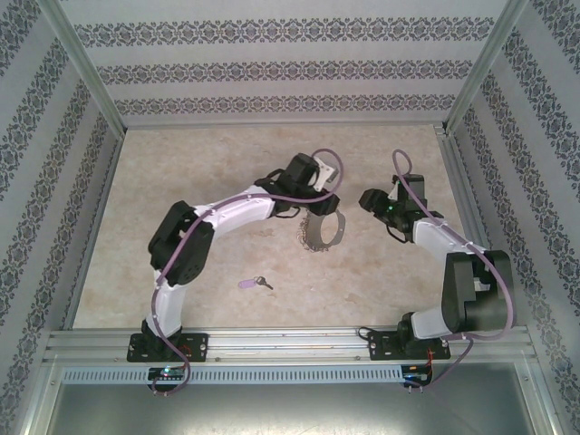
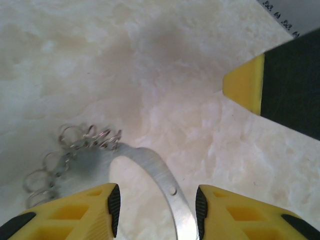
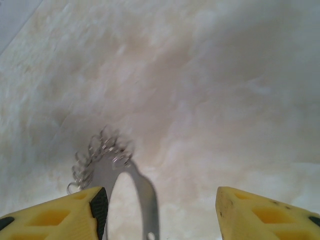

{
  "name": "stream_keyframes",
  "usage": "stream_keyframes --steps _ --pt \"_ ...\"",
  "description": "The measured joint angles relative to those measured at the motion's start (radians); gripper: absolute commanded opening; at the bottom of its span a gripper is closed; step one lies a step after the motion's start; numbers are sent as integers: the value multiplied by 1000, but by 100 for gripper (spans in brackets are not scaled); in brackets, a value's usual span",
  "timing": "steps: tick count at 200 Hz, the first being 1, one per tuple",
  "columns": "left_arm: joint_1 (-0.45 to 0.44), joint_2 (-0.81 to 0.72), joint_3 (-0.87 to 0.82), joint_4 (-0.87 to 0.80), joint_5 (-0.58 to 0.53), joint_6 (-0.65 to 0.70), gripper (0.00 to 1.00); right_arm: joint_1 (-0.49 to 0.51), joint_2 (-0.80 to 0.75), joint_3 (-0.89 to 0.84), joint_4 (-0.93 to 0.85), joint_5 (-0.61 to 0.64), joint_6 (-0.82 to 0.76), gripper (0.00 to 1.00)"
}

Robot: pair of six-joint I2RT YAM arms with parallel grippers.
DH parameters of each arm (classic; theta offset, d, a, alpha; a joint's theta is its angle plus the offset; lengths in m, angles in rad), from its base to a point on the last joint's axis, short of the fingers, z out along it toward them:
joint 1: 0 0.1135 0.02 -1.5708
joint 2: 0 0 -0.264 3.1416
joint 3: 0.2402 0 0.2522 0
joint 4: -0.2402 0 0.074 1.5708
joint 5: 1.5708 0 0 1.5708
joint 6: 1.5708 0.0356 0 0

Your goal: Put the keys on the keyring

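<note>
Both grippers open, holding nothing: left gripper (image 2: 157, 212), right gripper (image 3: 160, 212). Nearest, the key (image 1: 254, 284) lies loose, unthreaded. Farther out, at its 1 o'clock, the keyring (image 1: 322, 231) lies with the left jaws well above it; all threading left to do.

Soft bright light; wrist views washed out; keyring (image 3: 146, 200) blurred.

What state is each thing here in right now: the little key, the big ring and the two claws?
key, lying loose on the table, apart from the ring, not threaded on.
keyring, resting on the table, gripped by neither claw.
left gripper, open, jaws in the air above the keyring.
right gripper, open wide, holding nothing.
</note>
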Motion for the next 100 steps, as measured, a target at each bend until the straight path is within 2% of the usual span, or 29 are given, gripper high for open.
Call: stream_keyframes --steps 59,100 --pt "-63 214 266 -193 -167 -5 45 -22 -27 -18 -9 -3 14 62" --pt "-64 270 319 -254 -235 -7 44 -23 -27 -24 -8 -5 26 62"
